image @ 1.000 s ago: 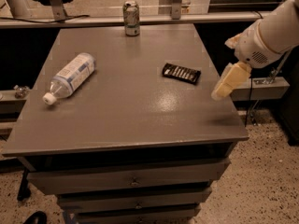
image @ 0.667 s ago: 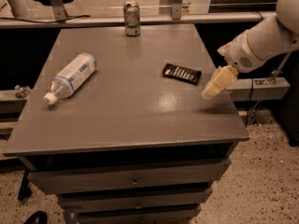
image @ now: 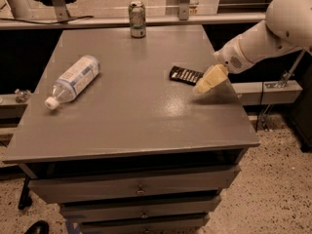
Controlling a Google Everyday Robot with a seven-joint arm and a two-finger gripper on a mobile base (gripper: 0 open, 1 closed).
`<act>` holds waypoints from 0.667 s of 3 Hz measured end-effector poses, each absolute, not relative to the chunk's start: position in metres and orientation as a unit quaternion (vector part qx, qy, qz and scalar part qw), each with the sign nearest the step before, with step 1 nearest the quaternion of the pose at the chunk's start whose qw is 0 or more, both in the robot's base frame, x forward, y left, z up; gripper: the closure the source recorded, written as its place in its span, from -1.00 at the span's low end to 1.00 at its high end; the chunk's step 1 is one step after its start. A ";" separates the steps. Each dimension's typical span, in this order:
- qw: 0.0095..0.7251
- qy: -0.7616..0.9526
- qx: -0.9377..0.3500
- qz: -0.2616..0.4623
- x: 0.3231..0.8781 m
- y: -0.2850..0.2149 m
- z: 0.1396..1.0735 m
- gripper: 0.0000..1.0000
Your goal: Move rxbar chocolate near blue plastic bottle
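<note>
A grey table point(image: 131, 126) is seen filling the middle of the frame, with 3 drawer fronts point(image: 139, 189) stacked below its front edge. The rxbar chocolate point(image: 185, 75) is laid flat right of the frame's centre, on the right part of the tabletop. The gripper point(image: 202, 86) is held just beside the bar's right end, angled down toward the lower left from a white arm point(image: 263, 38) that enters at the upper right of the frame. The gripper is apart; whether the bar is touched cannot be told. The blue plastic bottle point(image: 73, 80) is laid on its side at the left of the frame, its white cap pointed to the lower left, well apart from the bar. 1 drink can point(image: 137, 18) is stood upright at the table's far edge, at the top centre.
</note>
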State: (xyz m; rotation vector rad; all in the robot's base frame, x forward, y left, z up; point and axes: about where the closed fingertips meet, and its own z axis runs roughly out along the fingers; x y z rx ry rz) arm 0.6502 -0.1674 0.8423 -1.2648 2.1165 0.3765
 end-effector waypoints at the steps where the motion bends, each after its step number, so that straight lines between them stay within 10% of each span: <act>1: 0.321 0.808 -0.468 0.160 0.661 -0.155 0.837 -1.00; 2: 0.318 0.813 -0.459 0.167 0.665 -0.150 0.830 -0.68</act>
